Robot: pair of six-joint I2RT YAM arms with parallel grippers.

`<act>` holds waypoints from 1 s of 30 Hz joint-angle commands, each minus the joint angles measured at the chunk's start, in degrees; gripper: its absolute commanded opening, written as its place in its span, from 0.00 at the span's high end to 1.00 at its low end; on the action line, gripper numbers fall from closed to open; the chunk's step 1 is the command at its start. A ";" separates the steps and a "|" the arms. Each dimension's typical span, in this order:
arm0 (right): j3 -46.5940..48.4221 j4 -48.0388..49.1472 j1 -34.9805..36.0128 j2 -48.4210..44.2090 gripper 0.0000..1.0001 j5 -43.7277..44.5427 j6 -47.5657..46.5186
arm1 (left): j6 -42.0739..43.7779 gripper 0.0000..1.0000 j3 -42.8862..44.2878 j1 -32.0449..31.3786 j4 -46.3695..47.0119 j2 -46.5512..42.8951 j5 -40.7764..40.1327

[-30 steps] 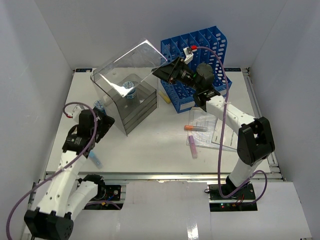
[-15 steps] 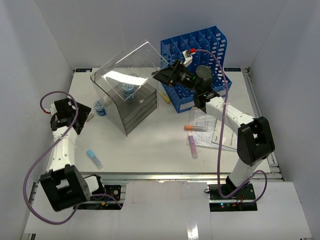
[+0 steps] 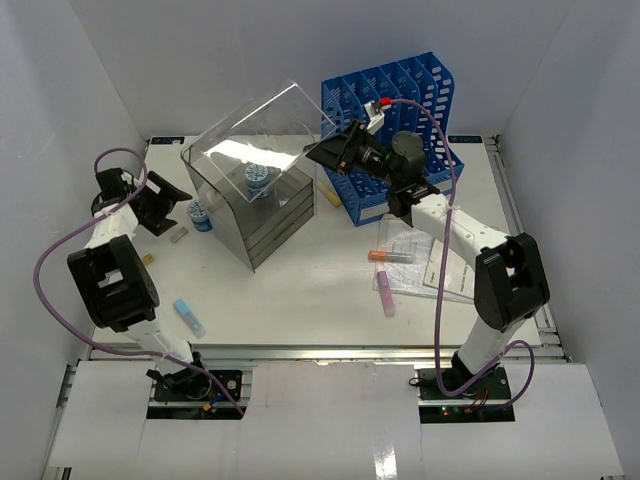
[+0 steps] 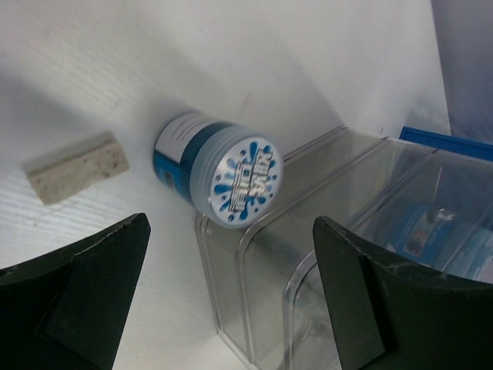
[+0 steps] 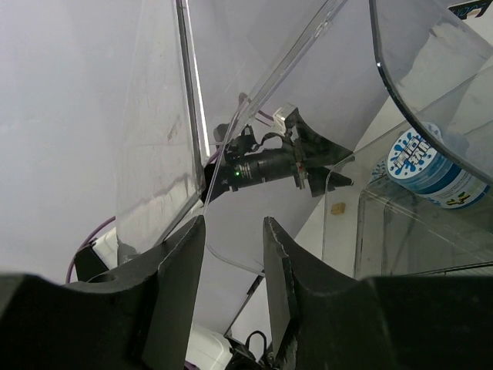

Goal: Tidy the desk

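The white desk (image 3: 300,290) holds a clear plastic drawer box (image 3: 262,215) at the back left. Its clear lid (image 3: 265,130) is tilted up, and my right gripper (image 3: 318,150) is part open at the lid's right edge. In the right wrist view the lid edge (image 5: 231,258) runs between my right gripper's (image 5: 233,223) fingers. A blue-and-white jar (image 3: 259,180) sits inside the box. A second such jar (image 3: 200,213) stands on the desk just left of the box. My left gripper (image 3: 172,208) is open and empty and faces that jar (image 4: 219,179) from the left. In the left wrist view my left gripper (image 4: 231,231) is a short way off it.
A beige eraser (image 3: 178,236) lies by the left gripper and shows in the left wrist view (image 4: 75,166). A small blue piece (image 3: 188,317) lies front left. An orange marker (image 3: 390,256), a pink stick (image 3: 386,293) and papers (image 3: 445,270) lie right. A blue file rack (image 3: 400,100) stands behind.
My left arm has swung from the front left out to the far left, and its gripper now faces the jar by the box. The right gripper has barely moved.
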 commanded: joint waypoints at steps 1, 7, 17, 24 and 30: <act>-0.15 3.81 0.11 -0.12 0.57 -0.22 -1.07 | 3.55 0.02 6.26 -1.08 -2.64 3.67 1.93; -0.49 3.86 0.02 0.27 0.57 -0.22 -1.25 | 5.63 0.02 14.43 -4.37 -8.73 9.84 -1.14; -1.54 3.86 0.11 0.42 0.57 -0.22 -1.51 | 7.81 0.02 30.75 -10.14 -24.66 19.94 -15.36; -1.86 3.79 0.11 0.27 0.57 -0.14 -1.51 | 11.60 0.04 26.60 -12.34 -25.46 19.61 -20.23; -1.98 3.29 0.17 -0.15 0.56 0.14 -1.88 | 11.92 0.17 25.56 -12.69 -25.76 18.38 -22.58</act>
